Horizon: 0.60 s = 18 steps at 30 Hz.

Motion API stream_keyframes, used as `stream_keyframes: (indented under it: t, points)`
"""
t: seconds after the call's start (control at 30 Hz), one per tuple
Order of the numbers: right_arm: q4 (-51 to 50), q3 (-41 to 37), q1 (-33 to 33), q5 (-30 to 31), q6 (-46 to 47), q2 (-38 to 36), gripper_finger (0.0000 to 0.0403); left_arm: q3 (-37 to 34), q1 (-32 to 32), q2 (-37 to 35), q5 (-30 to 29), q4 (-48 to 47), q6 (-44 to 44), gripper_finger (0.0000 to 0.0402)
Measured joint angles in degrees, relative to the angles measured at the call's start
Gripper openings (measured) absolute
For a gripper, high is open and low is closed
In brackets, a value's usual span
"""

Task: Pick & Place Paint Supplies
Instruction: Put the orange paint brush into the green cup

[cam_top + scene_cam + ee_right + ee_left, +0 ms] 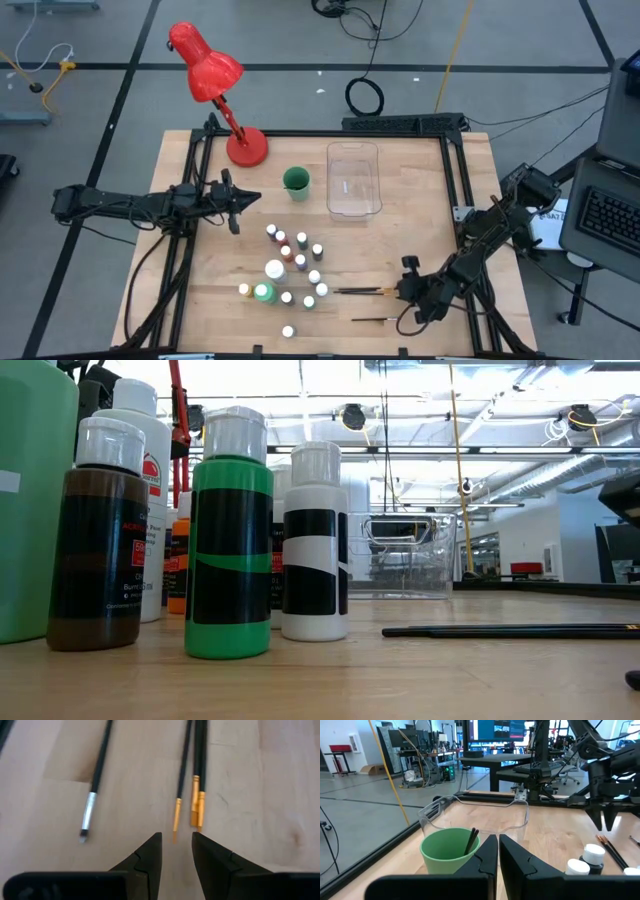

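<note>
Right gripper (176,851) low over brushes (195,795) near desk's front right corner, fingers narrowly apart, empty. Bottles (290,265) cluster mid-desk. Left gripper (498,851) nearly shut, near green cup (296,181). Advice: centre on one gold-ferruled brush, descend straight, pinch handle, avoid neighbours.

The surface (200,300) was pale wood with a smooth, matt grain. The paint bottles (229,535) were glossy plastic with smooth white caps. The brushes (192,765) had glossy dark handles and shiny gold metal ferrules; one brush (95,775) carried a silvery ferrule. The tray (353,180) was clear plastic, the green cup (449,851) matt plastic. The lamp (210,75) looked glossy red. The right hand (176,851) had matt black fingers.
</note>
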Motion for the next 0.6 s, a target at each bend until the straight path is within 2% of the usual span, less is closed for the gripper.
stream_keyframes:
  t: [0.6]
  points:
    - [3.8,-0.1,-0.7,0.8,0.9,5.1,0.0101,0.0,0.0,0.0,0.0,0.1,1.6,0.0021]
